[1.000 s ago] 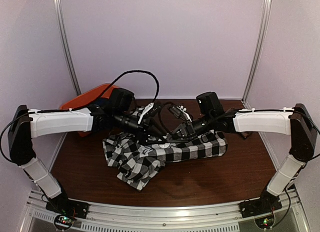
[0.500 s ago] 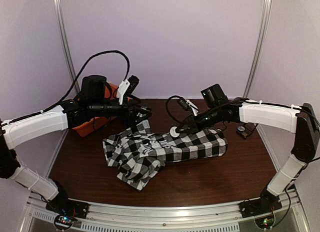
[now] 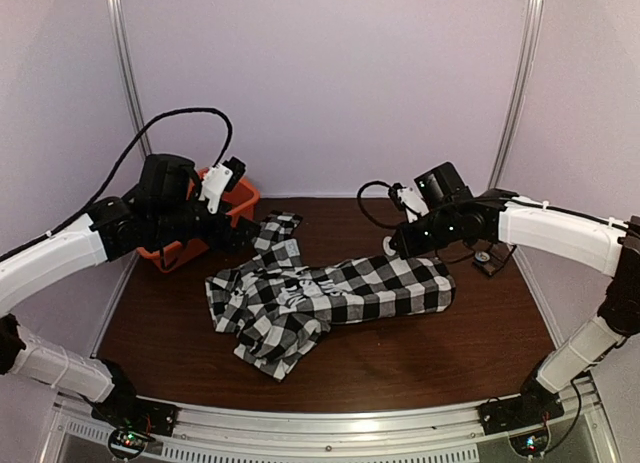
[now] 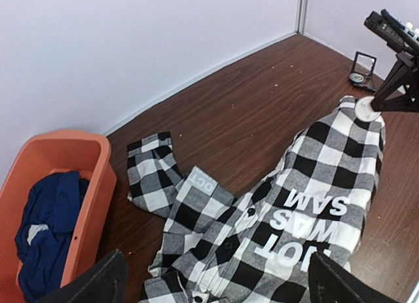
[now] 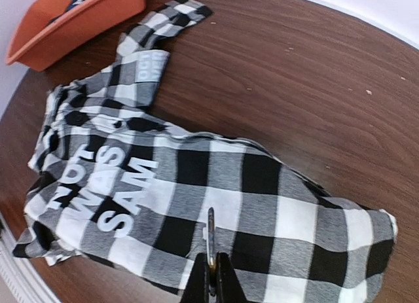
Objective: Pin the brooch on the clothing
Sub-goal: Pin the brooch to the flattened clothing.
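On brown table, shirt lies beneath right end effector (pinching brooch).

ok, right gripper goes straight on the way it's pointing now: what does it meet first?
The checked shirt, near its end away from the lettering. The right gripper is shut on the brooch, which sticks out ahead of it, so the brooch would likely touch cloth first. Gap unclear.
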`<move>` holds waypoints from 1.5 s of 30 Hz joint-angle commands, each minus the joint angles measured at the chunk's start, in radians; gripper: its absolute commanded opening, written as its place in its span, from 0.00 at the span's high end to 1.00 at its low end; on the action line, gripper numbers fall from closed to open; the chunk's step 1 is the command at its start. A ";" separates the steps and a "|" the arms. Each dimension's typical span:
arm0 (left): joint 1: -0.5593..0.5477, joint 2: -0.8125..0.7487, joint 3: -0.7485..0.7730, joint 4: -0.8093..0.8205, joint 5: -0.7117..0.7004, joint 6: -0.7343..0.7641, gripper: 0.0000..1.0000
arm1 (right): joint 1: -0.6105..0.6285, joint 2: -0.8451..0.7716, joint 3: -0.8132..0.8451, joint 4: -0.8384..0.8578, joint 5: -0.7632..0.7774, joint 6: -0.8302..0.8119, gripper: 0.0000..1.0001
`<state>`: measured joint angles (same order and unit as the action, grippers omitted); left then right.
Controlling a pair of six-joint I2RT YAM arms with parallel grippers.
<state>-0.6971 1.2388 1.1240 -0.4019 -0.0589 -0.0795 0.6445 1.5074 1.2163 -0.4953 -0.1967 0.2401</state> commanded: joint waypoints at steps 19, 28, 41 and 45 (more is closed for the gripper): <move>0.181 -0.076 -0.147 0.109 0.124 -0.026 0.02 | -0.002 -0.182 -0.144 -0.032 0.450 0.078 1.00; 0.183 -0.068 -0.144 0.100 0.186 -0.018 0.02 | -0.001 -0.130 -0.144 -0.009 0.408 0.067 1.00; 0.154 -0.091 -0.158 0.074 0.121 -0.030 0.02 | -0.001 -0.152 -0.106 -0.002 0.349 0.040 1.00; 0.131 -0.084 -0.152 0.038 0.075 -0.017 0.02 | 0.000 -0.109 0.009 -0.020 0.328 0.055 1.00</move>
<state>-0.5453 1.1454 0.9638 -0.3454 0.0700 -0.1032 0.6445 1.3685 1.1076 -0.5140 0.1493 0.2874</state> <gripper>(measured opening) 0.977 0.006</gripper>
